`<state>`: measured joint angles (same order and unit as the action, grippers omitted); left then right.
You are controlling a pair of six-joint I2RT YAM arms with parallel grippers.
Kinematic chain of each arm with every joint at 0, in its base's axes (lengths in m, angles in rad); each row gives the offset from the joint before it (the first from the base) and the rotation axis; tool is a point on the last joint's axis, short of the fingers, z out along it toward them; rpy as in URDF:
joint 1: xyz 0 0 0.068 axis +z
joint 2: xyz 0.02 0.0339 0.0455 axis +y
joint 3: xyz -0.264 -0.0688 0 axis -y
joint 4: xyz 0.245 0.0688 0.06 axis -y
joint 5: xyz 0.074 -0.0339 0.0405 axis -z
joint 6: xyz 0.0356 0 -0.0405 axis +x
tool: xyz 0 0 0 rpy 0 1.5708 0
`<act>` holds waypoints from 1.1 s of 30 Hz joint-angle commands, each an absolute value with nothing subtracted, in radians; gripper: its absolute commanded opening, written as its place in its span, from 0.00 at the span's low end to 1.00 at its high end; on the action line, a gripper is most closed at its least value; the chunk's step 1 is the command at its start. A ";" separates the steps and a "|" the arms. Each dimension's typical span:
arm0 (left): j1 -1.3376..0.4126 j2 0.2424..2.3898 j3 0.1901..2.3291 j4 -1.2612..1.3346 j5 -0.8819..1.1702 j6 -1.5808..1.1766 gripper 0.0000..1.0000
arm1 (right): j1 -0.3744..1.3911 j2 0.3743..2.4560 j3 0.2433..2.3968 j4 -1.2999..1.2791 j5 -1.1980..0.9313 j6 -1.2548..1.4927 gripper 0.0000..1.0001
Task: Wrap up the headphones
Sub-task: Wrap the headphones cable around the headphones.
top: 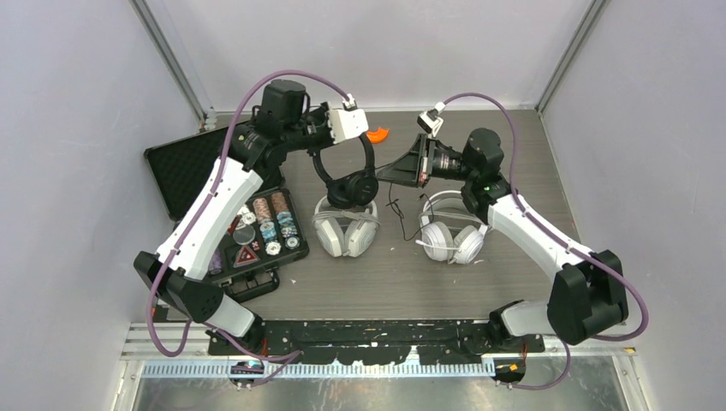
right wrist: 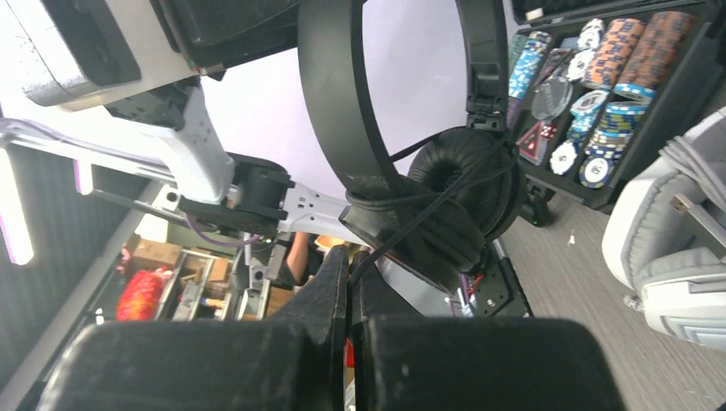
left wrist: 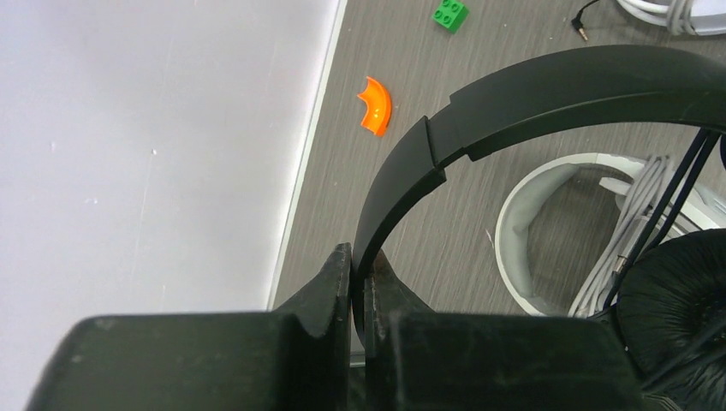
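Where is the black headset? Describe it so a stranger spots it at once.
On the grey table, look just right of the open case of poker chips, toward the back. There the black headset hangs by its band from the left gripper. Its two neighbours are bulky white headsets lying flat in front; this one is thin, black and lifted.

Grey table (top: 394, 287) with pale grey headset (top: 345, 231), white headset (top: 451, 238), open chip case (top: 257, 238), orange piece (top: 377, 134), green brick (left wrist: 449, 14).
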<state>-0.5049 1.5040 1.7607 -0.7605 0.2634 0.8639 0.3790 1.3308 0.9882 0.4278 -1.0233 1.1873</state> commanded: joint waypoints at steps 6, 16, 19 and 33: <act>-0.502 1.495 1.779 -0.742 0.112 0.792 0.00 | 0.368 1.368 0.993 0.874 -1.009 1.480 0.03; -0.546 1.505 1.792 -0.745 0.009 0.668 0.00 | 0.405 1.433 1.057 0.887 -0.933 1.476 0.10; -0.556 1.513 1.799 -0.759 -0.040 0.643 0.00 | 0.423 1.454 1.081 0.888 -0.922 1.473 0.10; -0.576 1.613 1.972 -0.913 -0.181 0.407 0.00 | 0.498 1.464 1.165 0.669 -0.867 1.296 0.10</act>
